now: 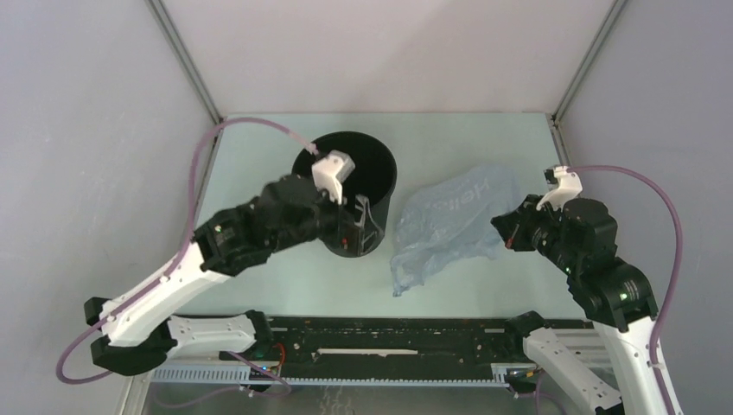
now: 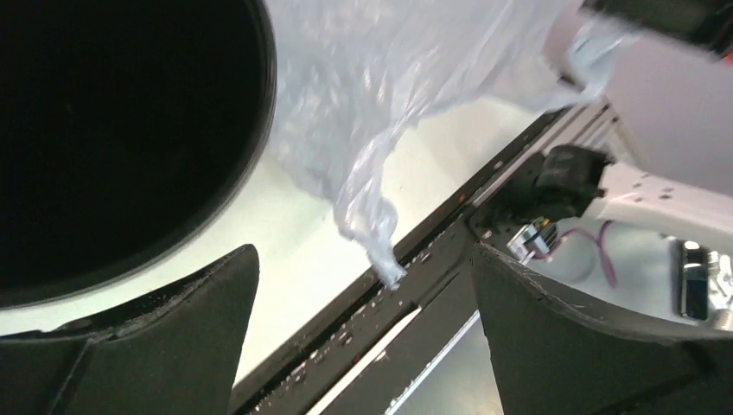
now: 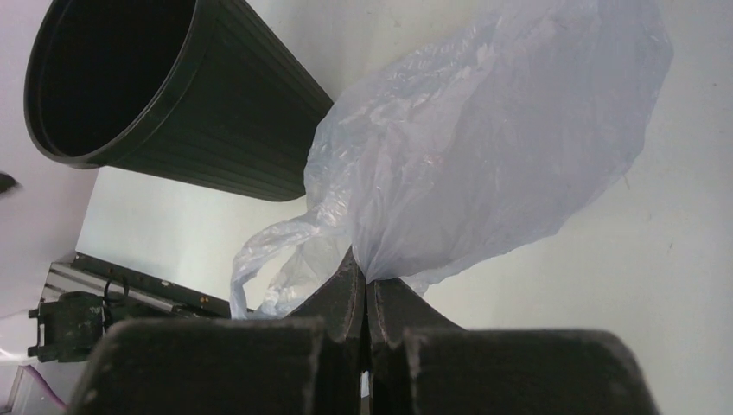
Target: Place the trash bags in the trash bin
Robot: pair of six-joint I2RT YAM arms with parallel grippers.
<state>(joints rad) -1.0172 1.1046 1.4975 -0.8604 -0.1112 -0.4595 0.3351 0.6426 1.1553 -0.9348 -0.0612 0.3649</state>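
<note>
The pale grey-blue trash bag (image 1: 449,226) billows right of the black trash bin (image 1: 380,177) in the top view. My right gripper (image 3: 366,275) is shut on the bag (image 3: 484,156), pinching a fold of its film and holding it up off the table; a loop of the bag hangs toward the front edge. The bin (image 3: 173,95) leans at the upper left of the right wrist view. My left gripper (image 1: 361,226) is open and empty at the bin's front side. In the left wrist view the bin's mouth (image 2: 121,130) lies left, the bag (image 2: 389,95) ahead.
The pale green table (image 1: 449,138) is walled by grey panels at the back and both sides. A black rail (image 1: 389,341) with cabling runs along the near edge between the arm bases.
</note>
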